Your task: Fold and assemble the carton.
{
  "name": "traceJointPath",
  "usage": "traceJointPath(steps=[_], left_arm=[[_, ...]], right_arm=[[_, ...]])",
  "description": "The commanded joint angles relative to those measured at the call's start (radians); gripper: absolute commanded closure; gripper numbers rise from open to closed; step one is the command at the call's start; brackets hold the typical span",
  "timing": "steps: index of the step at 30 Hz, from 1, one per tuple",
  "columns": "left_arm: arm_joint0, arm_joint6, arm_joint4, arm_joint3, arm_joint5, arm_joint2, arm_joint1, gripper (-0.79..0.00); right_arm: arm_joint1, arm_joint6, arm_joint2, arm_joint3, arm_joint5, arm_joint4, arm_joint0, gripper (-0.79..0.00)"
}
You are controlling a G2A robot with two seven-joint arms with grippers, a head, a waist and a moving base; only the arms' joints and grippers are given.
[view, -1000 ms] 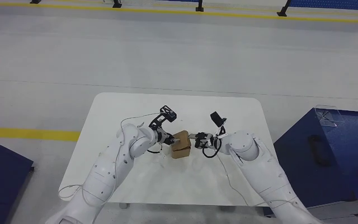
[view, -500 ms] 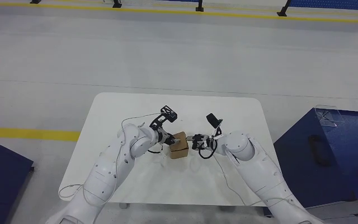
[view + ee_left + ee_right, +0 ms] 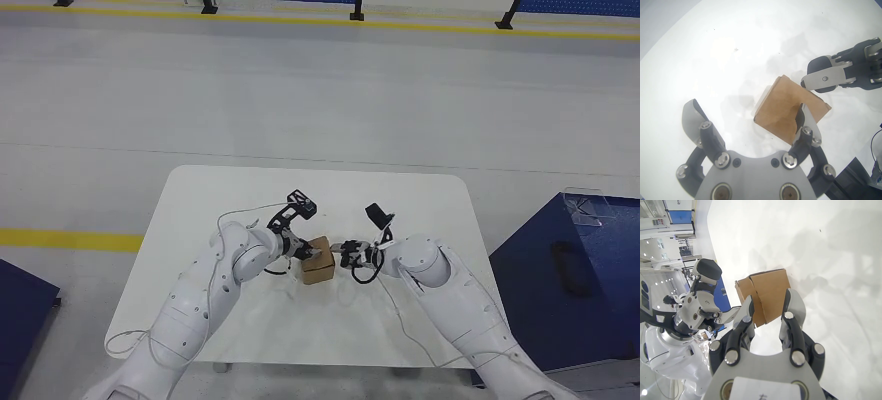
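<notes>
A small brown carton (image 3: 319, 259) lies on the white table (image 3: 210, 200), with its flaps folded in. My left gripper (image 3: 298, 246) is at its left side. In the left wrist view that gripper (image 3: 747, 113) is open: one finger (image 3: 804, 117) rests on the carton (image 3: 787, 106), the other stands over bare table. My right gripper (image 3: 347, 252) is at the carton's right end. The right wrist view shows it (image 3: 770, 304) open, with its fingertips on either side of the carton's (image 3: 766, 292) near end. Its fingertips stop short of the carton's far corner.
A dark blue cabinet (image 3: 570, 270) stands off the table's right edge, and another blue block (image 3: 20, 300) sits to the lower left. Thin cables (image 3: 250, 208) run along both arms. Bare tabletop lies all around the carton.
My right gripper has moved left, closing in on the carton's right end. The carton has shifted a little to the left. The left gripper has hardly moved.
</notes>
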Motion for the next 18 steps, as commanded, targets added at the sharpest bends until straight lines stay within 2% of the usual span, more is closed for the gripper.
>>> traceJointPath(steps=[1,9,18], left_arm=[[0.000,-0.002,0.000,-0.001,-0.001,0.000,0.000,-0.785],[0.002,-0.007,0.001,0.001,-0.006,-0.002,0.000,-0.785],[0.001,-0.003,0.000,0.006,-0.010,-0.006,-0.001,-0.785]], right_arm=[[-0.002,-0.002,-0.005,0.007,0.002,-0.005,0.003,-0.311],[-0.012,-0.011,-0.016,0.029,-0.002,0.005,0.017,-0.311],[-0.008,0.011,0.004,-0.017,-0.008,0.017,-0.005,-0.311]])
